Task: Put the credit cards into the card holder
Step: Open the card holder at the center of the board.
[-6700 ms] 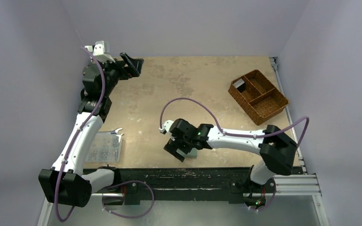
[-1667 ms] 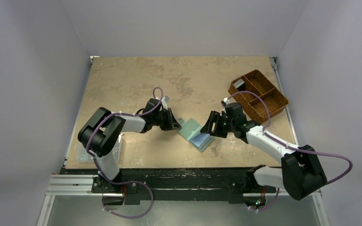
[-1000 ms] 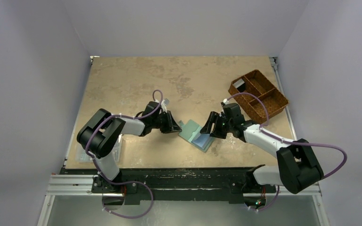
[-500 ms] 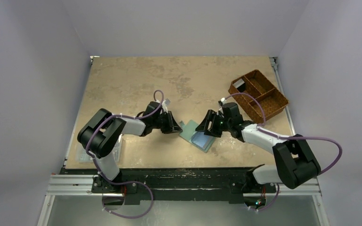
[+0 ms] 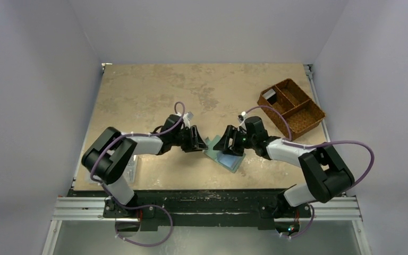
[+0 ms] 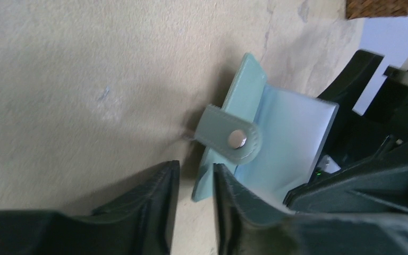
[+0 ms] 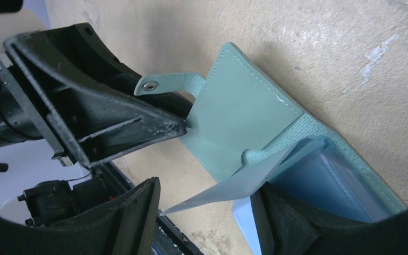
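Note:
The card holder [image 5: 224,155] lies open on the table's near middle, grey-green outside and pale blue inside. In the left wrist view its snap strap [image 6: 232,139] hangs over a raised flap [image 6: 244,101]. My left gripper [image 5: 197,141] is at its left edge, open, with the flap's corner [image 6: 201,191] loose between the fingers. My right gripper [image 5: 227,144] reaches in from the right, open, straddling a lifted pale pocket leaf [image 7: 244,180]. One right fingertip [image 7: 292,218] rests under that leaf, against the blue pockets. The credit cards are out of view.
A brown woven divided basket [image 5: 312,120] stands at the back right, a small dark item [image 5: 269,95] in one compartment. A clear plastic box [image 5: 133,171] sits at the near left, half hidden by my left arm. The two grippers nearly touch over the holder.
My left gripper's jaws have parted from the flap's edge. My right gripper has slid left, further over the open holder and closer to the left gripper.

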Robot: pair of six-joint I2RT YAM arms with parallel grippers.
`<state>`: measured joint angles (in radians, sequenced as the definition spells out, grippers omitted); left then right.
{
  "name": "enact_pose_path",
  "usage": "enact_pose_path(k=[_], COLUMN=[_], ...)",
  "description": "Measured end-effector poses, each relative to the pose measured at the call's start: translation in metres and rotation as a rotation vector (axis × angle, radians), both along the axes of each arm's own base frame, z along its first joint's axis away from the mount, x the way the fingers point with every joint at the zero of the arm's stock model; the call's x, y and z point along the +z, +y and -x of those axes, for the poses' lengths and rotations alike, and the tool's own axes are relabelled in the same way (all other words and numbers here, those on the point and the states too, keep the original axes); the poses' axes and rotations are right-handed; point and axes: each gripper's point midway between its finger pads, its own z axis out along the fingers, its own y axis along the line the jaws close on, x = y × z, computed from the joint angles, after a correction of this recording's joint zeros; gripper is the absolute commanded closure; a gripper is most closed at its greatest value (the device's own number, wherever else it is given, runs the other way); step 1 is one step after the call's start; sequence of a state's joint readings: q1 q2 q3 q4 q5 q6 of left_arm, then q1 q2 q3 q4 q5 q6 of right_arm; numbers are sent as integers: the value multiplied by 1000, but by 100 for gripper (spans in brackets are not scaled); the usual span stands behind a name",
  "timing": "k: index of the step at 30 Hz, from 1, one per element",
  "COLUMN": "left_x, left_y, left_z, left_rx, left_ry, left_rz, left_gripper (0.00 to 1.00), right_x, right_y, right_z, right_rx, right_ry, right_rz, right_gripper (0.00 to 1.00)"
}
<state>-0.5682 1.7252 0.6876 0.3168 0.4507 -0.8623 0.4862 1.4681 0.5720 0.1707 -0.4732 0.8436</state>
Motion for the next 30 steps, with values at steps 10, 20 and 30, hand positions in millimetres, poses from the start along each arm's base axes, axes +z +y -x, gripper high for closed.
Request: enact_pose_path(k=[10,20,30], left_x=[92,117,13], left_y=[16,4,-36], left_z=[5,13,40], left_rx=[-3,-48,-135], left_ry=[-248,-305,14], left_rz=[36,134,126], left_gripper=[39,81,97], right_x=[41,-4,37], right_y=[12,36,-5], right_z=[-20,-48,-48], right_rx=[34,12,-51], right_ry=[-137,-12,-119], right_rz=[-89,-108,-1], right_gripper=[19,46,40])
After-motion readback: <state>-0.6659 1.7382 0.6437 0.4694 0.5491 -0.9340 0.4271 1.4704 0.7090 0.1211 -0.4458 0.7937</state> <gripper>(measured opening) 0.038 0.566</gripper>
